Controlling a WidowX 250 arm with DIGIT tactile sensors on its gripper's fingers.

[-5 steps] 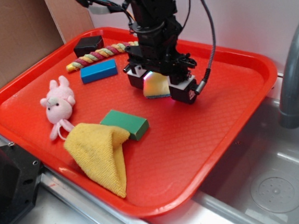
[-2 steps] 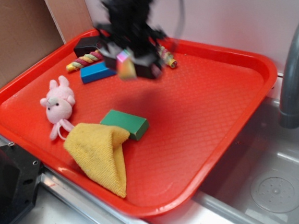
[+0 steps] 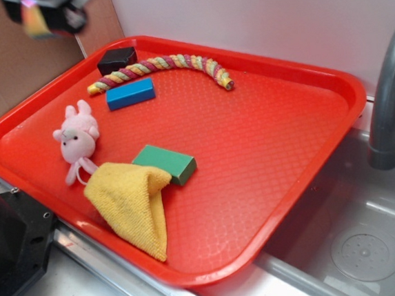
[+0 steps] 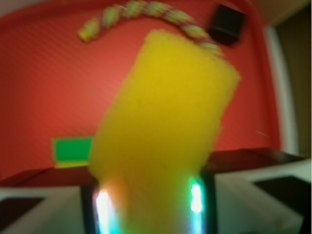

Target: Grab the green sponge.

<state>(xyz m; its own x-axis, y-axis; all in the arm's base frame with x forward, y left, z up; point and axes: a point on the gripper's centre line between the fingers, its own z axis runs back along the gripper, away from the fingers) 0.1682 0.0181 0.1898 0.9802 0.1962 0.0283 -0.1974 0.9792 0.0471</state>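
The gripper (image 3: 46,14) is hanging in the air above the far left corner of the tray (image 3: 330,81), blurred in the exterior view. Its jaws are pressing on the sponge (image 4: 163,131), one on each side. In the wrist view the sponge is filling the centre of the frame, yellow face toward the camera, with its lower end sitting between the two lit fingers (image 4: 197,197). The sponge is clear of the tray surface.

On the tray, the rope (image 3: 166,66) is lying curved along the far edge, with the black box (image 3: 116,59) at its left end near the far left corner. The blue block (image 3: 130,93) is lying just in front of the rope. The plush (image 3: 77,136) is lying near the left edge. The green block (image 3: 165,164) is sitting near the middle, touching the cloth (image 3: 130,206). A faucet (image 3: 387,97) is standing beyond the right edge.
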